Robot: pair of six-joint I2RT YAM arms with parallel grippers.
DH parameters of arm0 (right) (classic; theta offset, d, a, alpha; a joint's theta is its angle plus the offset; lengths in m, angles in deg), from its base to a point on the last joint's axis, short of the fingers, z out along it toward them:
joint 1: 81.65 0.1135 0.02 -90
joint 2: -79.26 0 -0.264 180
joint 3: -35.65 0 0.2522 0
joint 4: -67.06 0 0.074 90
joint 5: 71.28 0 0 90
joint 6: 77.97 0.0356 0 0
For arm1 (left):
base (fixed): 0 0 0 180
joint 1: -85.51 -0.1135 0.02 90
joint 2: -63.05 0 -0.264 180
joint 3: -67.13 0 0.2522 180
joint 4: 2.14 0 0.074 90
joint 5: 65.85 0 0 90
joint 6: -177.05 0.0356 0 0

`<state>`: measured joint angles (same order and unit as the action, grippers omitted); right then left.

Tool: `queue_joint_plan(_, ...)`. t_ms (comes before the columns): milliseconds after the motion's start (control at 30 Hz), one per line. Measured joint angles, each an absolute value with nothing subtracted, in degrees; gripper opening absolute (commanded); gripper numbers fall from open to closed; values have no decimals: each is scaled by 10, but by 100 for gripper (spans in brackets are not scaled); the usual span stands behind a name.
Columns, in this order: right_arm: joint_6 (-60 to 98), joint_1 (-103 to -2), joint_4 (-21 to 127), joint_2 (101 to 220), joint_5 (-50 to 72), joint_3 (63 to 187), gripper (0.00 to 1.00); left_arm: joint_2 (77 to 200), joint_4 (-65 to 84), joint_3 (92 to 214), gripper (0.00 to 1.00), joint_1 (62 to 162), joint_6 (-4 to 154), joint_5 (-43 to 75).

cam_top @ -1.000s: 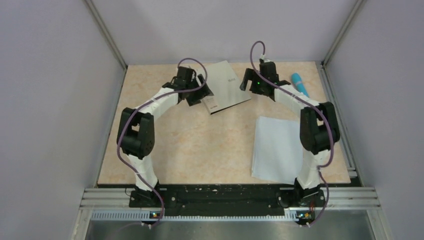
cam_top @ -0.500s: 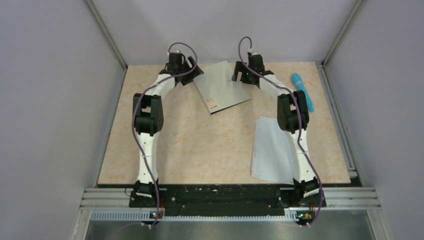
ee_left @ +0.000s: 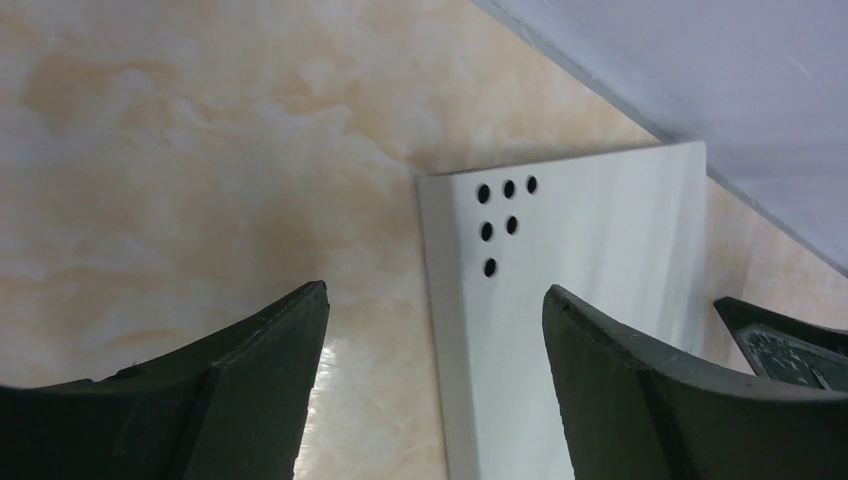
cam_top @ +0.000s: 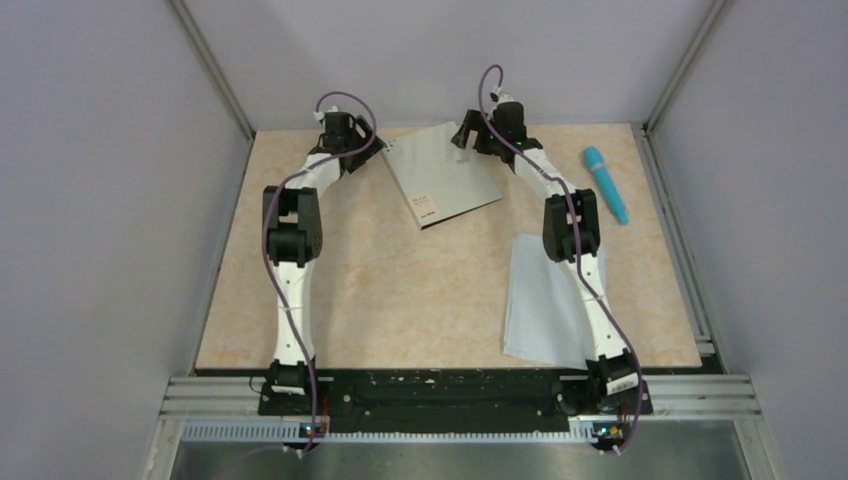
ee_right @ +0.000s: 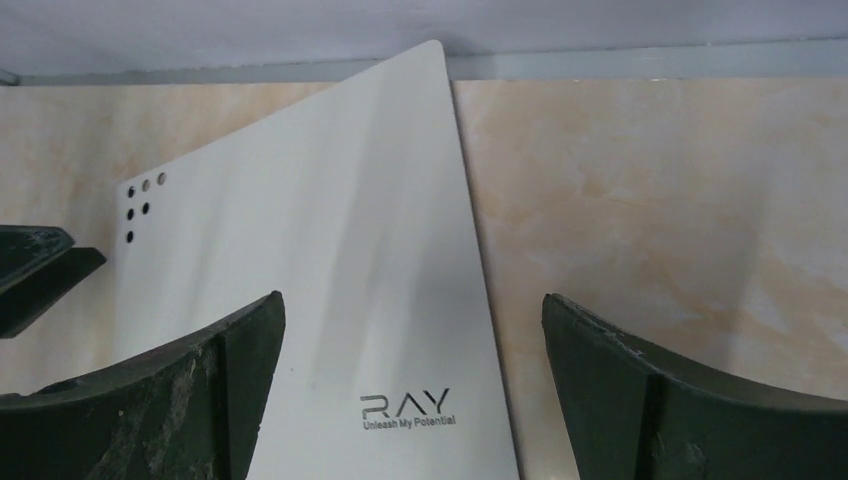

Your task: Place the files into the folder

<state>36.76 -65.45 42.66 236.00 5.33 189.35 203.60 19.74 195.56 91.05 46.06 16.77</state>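
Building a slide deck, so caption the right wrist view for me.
Open right hand hovers above the closed grey RAY-branded folder, flat on the beige marbled table.

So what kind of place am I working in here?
Probably a lab test cell, not an office: a marble-patterned tabletop boxed in by plain grey panels, two arms mounted on a metal frame, with the folder and files laid out.

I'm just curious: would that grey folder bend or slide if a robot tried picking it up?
The folder lies flat and has a spine with some thickness, so it would probably flex only a little if lifted by one corner. Its smooth cover on the shiny table suggests it may skate away when pushed. It is likely light.
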Motion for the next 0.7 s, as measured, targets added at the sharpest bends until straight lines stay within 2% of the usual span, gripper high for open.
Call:
queue_joint_plan(300,394,-649,483,2396,-46,1920,99,2024,173,1925,83,887,485,212)
queue_joint_plan(700,318,-586,460,2398,-182,1920,99,1968,202,1908,82,861,593,274)
